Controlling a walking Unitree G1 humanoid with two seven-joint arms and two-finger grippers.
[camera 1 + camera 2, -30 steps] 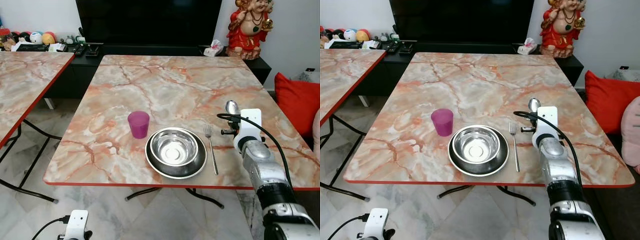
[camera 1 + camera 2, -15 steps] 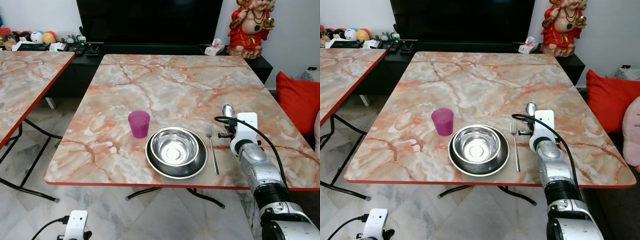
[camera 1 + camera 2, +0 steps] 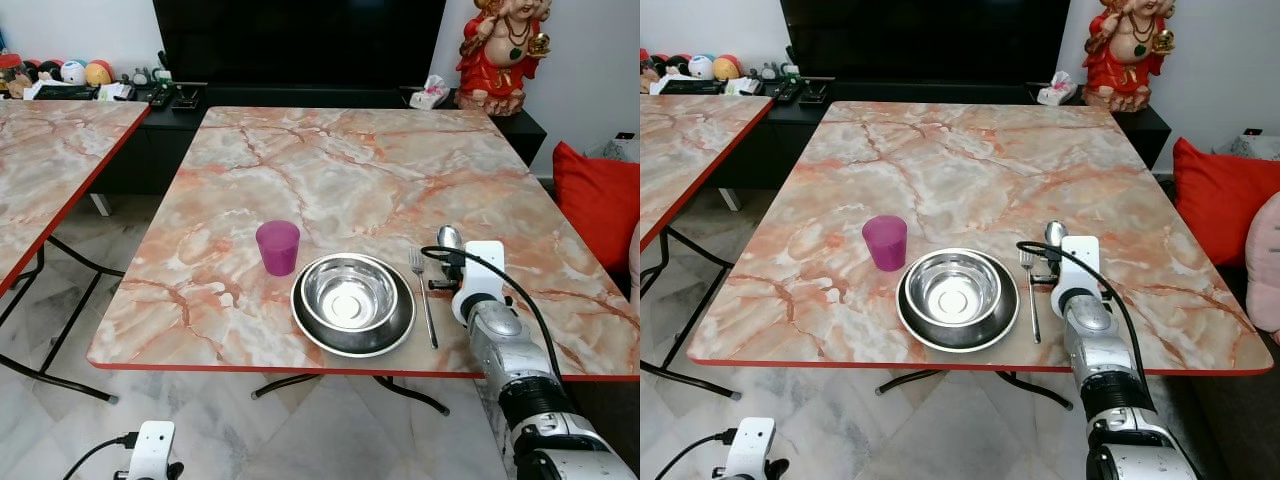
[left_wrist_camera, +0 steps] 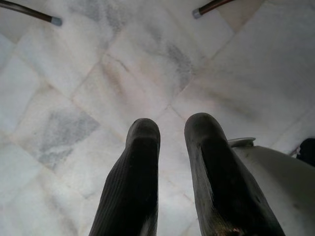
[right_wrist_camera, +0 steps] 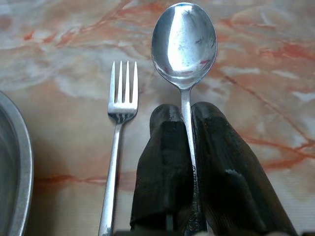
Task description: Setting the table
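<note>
The right hand (image 5: 186,147) pinches the handle of a spoon (image 5: 184,44), its 2 black fingers (image 5: 165,162) pressed against the handle from either side, with the bowl of the spoon sticking out beyond the fingertips. From the head views, the hand sits low over the marble-patterned desk (image 3: 340,170) near its front right part, and the spoon (image 3: 449,238) lies just to the right of the fork (image 3: 424,300), roughly parallel with it. Whether the spoon touches the desk surface cannot be told.

The fork (image 5: 117,142) rests flat on the desk, tines pointing away from the robot, just right of the dark plate (image 3: 352,335). A steel bowl (image 3: 349,295) sits on that plate, close to the front edge of the desk. A purple cup (image 3: 277,248) stands upright just left of the plate, apart from it.

The left hand (image 4: 172,142) hangs idle below desk height, over the pale marble floor tiles (image 4: 98,73), with its 2 fingers slightly spread and nothing between them.

Beyond the desk stands a dark TV unit (image 3: 300,40), and a red and gold figurine (image 3: 500,50) is at the right. A red cushion (image 3: 598,205) lies to the right of the desk, and a 2nd marble desk (image 3: 50,170) stands to the left.
</note>
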